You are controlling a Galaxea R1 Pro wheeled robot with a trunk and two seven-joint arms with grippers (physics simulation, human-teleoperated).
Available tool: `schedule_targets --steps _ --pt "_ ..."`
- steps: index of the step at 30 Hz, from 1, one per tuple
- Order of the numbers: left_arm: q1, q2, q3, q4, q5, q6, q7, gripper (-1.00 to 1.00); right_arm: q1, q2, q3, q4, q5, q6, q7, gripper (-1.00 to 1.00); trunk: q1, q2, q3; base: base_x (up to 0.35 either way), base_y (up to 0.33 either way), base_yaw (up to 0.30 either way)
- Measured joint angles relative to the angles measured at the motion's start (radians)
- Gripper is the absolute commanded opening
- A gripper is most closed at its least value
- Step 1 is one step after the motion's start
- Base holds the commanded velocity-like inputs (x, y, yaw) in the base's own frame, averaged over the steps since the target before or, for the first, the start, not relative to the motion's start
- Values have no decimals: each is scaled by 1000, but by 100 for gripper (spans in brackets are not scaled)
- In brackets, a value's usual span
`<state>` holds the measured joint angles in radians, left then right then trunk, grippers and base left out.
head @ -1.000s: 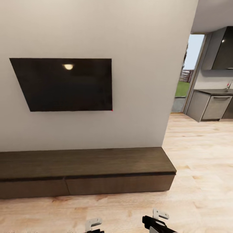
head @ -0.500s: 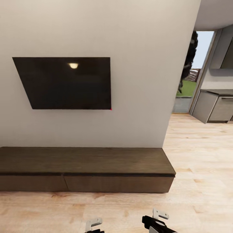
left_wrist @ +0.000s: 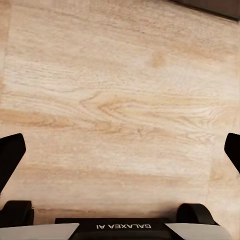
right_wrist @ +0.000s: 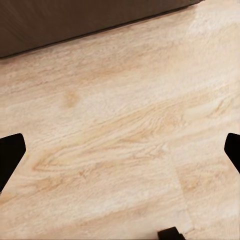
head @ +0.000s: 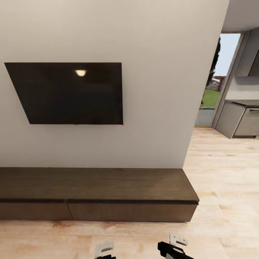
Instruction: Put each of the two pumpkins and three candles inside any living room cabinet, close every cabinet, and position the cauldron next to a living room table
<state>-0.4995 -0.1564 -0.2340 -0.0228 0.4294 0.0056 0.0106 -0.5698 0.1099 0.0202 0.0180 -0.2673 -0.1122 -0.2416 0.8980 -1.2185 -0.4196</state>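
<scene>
The whole picture has been shifted since the earlier head view: the camera has been moved, so the dark screen and the cabinet are seen a bit lower and the doorway at the side is seen narrower. The things themselves have not been moved.

The cabinet (head: 97, 194) is seen as a long, low, dark-brown unit set against the wall, just ahead of both claws. Its drawer fronts are shut flat. A dark strip of it is also seen at the far edge of the right wrist view (right_wrist: 75, 22), past the open space between the fingers.

The left claw (left_wrist: 120, 150) is held wide open over the bare wooden floor (left_wrist: 120, 100), with nothing between its black fingers (left_wrist: 10, 152). The right claw (right_wrist: 120, 150) is also held wide open above the floor, with nothing gripped. In the head view, the tops of both arms are seen at the bottom edge, near the cabinet front.

Above the cabinet, a dark screen (head: 72, 93) is fixed to the pale wall (head: 162, 90). Further off, beyond the right claw, a doorway (head: 214, 86) with green outside and grey kitchen units (head: 241, 118) is seen.
</scene>
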Motion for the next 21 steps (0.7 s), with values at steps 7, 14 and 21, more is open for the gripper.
schedule_targets --steps 7,14,21 --pt "7 -12 10 2 3 10 8 100 16 11 -11 2 -12 -2 -1 100 0 0 0 87 0 0" --pt "8 -18 13 2 2 9 6 100 20 28 -20 1 -12 -4 -1 100 0 0 0 0 0 0" --pt "8 -18 15 2 2 8 5 100 21 23 -17 -1 -9 -5 0 100 12 -21 -9 0 0 0"
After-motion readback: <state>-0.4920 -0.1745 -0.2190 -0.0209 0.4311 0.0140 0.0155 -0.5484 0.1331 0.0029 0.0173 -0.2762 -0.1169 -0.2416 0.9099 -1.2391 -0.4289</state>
